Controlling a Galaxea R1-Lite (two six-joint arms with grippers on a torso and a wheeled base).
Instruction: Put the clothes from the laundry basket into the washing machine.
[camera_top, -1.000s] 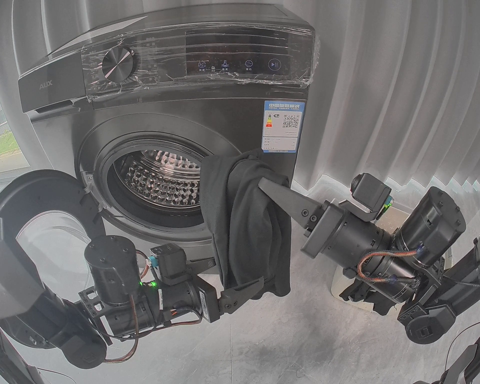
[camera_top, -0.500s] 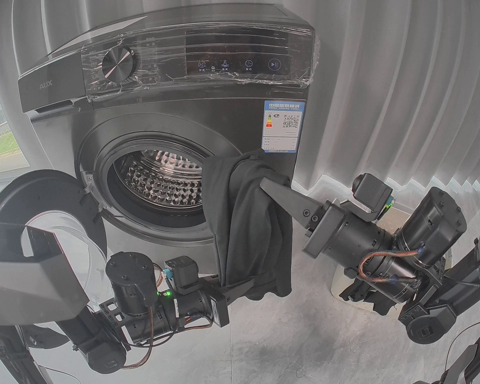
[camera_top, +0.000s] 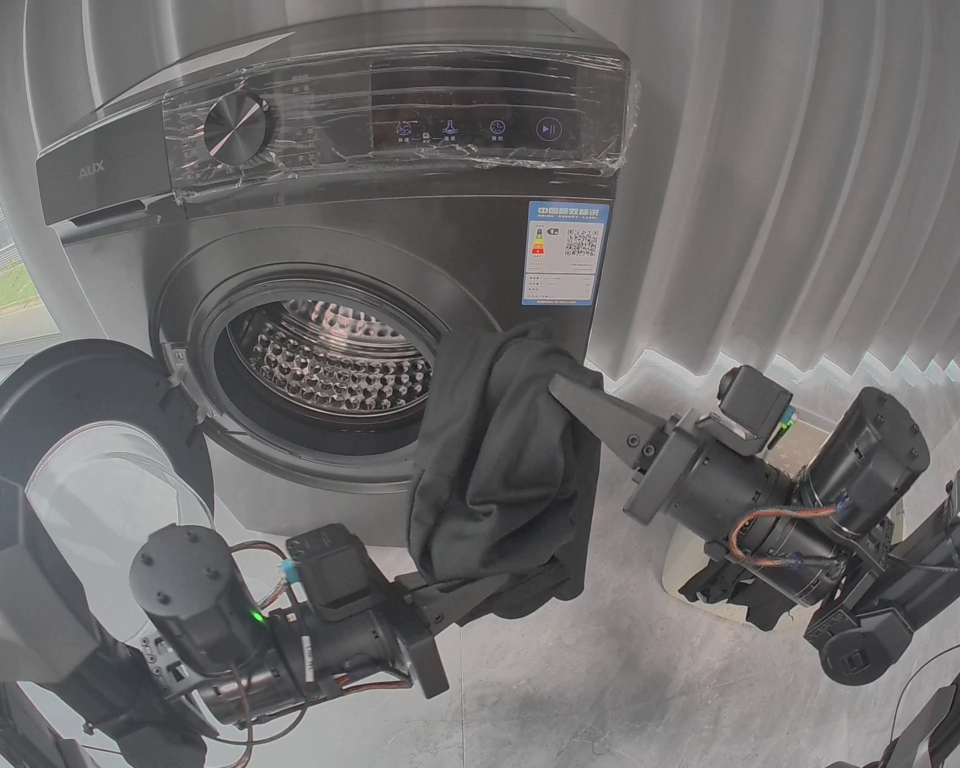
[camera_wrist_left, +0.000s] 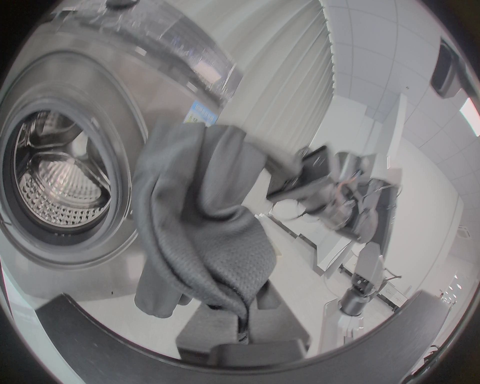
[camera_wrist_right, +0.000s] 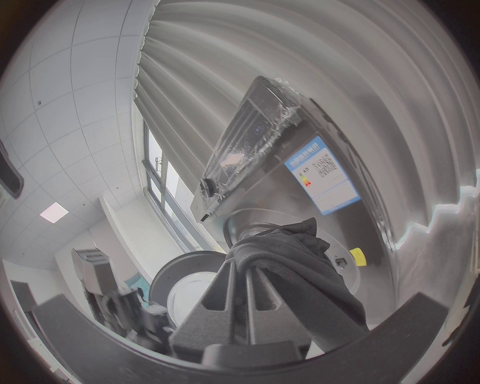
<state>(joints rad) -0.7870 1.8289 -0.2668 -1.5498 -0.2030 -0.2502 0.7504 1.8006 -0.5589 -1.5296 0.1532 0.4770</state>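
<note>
A dark grey garment (camera_top: 500, 470) hangs in the air just right of the washing machine's (camera_top: 330, 230) open drum (camera_top: 330, 365). My right gripper (camera_top: 560, 385) is shut on its top fold, which shows draped over the fingers in the right wrist view (camera_wrist_right: 295, 265). My left gripper (camera_top: 465, 597) sits low in front of the machine, shut on the garment's lower hem. The left wrist view shows the cloth (camera_wrist_left: 200, 215) bunching down into that gripper (camera_wrist_left: 245, 325). The white laundry basket (camera_top: 685, 575) stands on the floor behind my right arm, with dark clothes (camera_top: 740, 605) in it.
The round door (camera_top: 90, 450) is swung wide open to the left of the drum. White curtains (camera_top: 800, 180) hang to the right of and behind the machine. Bare grey floor (camera_top: 560, 690) lies in front.
The right gripper has shifted a little right and down with the garment. The left gripper has closed and risen a little, and the garment's lower part now bunches up over its fingers.
</note>
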